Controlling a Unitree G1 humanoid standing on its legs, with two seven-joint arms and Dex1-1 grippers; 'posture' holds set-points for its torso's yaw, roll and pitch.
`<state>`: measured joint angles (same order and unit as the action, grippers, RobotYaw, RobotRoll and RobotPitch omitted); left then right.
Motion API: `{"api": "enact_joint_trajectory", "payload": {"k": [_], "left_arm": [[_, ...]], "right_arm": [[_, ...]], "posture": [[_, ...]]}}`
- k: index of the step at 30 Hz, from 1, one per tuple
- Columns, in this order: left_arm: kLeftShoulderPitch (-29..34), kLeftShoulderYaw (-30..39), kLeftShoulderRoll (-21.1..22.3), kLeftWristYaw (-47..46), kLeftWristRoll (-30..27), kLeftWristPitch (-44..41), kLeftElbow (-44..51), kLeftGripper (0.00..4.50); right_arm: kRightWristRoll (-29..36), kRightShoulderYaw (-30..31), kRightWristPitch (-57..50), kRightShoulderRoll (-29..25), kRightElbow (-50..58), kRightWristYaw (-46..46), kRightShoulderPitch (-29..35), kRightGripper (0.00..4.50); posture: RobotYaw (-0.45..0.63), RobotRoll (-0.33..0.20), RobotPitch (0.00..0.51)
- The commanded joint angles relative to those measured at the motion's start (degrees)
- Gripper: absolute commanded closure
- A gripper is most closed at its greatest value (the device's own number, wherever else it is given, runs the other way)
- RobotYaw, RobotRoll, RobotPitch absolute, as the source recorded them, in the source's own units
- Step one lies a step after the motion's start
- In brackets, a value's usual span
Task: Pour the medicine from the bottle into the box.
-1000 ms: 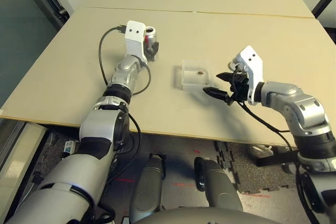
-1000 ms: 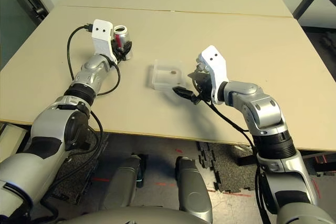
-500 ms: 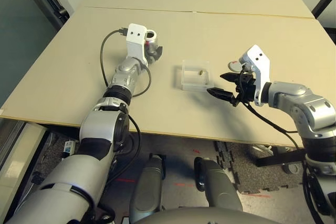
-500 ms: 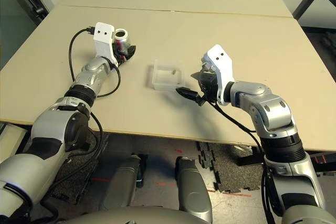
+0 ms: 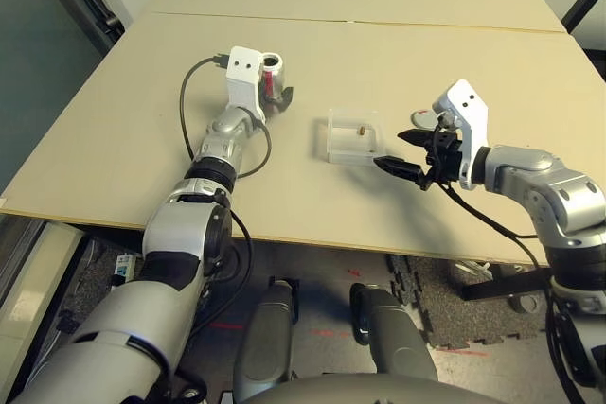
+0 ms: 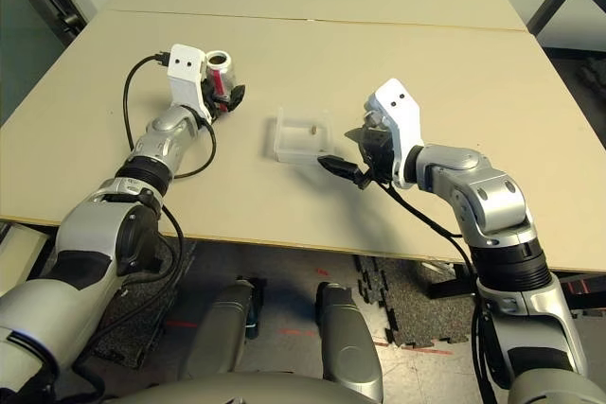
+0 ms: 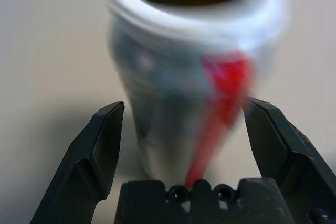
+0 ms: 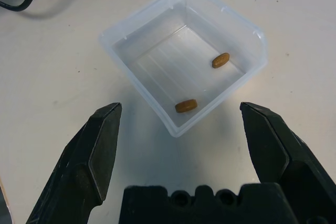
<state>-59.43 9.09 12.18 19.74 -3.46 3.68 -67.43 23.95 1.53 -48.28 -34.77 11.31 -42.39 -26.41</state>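
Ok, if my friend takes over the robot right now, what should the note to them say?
Left gripper: open, fingers either side of the bottle, not squeezing it.
Right gripper: open, holding nothing, just short of the box.
Bottle: standing upright on the table, mouth open, no cap on it.
Box: in the middle between the two arms, with two brownish pills lying inside.
Done: medicine is in the box, bottle set down.
Left: probably only pulling both arms back; whether more pills remain in the bottle cannot be seen.

bottle (image 7: 194, 77) blurred in left wrist view, base hidden by gripper body
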Motion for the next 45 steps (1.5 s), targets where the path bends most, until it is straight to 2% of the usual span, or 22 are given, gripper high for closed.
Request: {"api": "enact_joint_trajectory", "payload": {"k": [1, 7, 18, 23, 27, 31, 35, 37, 40, 45], "left_arm": [[2.4, -0.3, 0.2, 1.8, -0.6, -1.0, 2.6, 0.03], [7.5, -0.9, 0.6, 4.2, -1.4, -4.4, 10.8, 0.03], [19.3, -0.2, 1.1, 4.5, -4.7, -16.6, 32.7, 0.03], [27.3, -0.1, 2.7, 6.3, -8.9, -27.4, 51.3, 0.03], [31.1, 2.9, 6.3, 6.5, -12.3, -32.1, 59.8, 0.03], [31.1, 6.7, 9.4, 5.9, -14.0, -30.6, 58.1, 0.03], [28.2, 10.9, 11.0, 5.2, -15.6, -26.9, 52.4, 0.03], [26.6, 11.7, 12.1, 5.6, -15.5, -24.3, 49.4, 0.03], [23.8, 12.6, 13.9, 6.4, -15.0, -20.0, 43.4, 0.03], [16.7, 12.5, 18.2, 8.1, -13.4, -11.6, 27.4, 0.03]], "right_arm": [[0.7, -0.9, 0.1, -0.6, 0.1, -0.5, -0.2, 0.0], [1.1, -1.4, -0.1, -1.2, 0.7, -0.7, 0.1, 0.0], [2.3, -3.2, -1.2, -2.1, 1.9, -0.5, 0.4, 0.0], [8.0, -11.5, -5.7, 0.6, 4.3, 3.9, -0.2, 0.0], [8.2, -21.3, 1.4, 7.9, 0.4, 14.5, -2.8, 0.0], [1.6, -25.2, 10.6, 10.3, -7.6, 24.6, -3.8, 0.0], [-5.7, -25.7, 17.4, 7.9, -17.1, 32.0, -3.6, 0.0], [-6.9, -27.0, 19.4, 7.5, -21.2, 34.8, -4.1, 0.0], [-9.1, -25.6, 22.9, 5.4, -26.0, 34.2, -4.5, 0.0], [-9.4, -25.6, 22.4, 4.9, -28.0, 35.4, -5.2, 0.0]], "posture": [[0.1, 0.0, 0.161], [0.1, 0.0, 0.162], [0.11, 0.0, 0.169], [0.12, 0.0, 0.176], [0.12, 0.0, 0.189], [0.13, 0.0, 0.203], [0.13, 0.0, 0.213], [0.14, 0.0, 0.217], [0.14, 0.0, 0.225], [0.13, 0.0, 0.243]]}}
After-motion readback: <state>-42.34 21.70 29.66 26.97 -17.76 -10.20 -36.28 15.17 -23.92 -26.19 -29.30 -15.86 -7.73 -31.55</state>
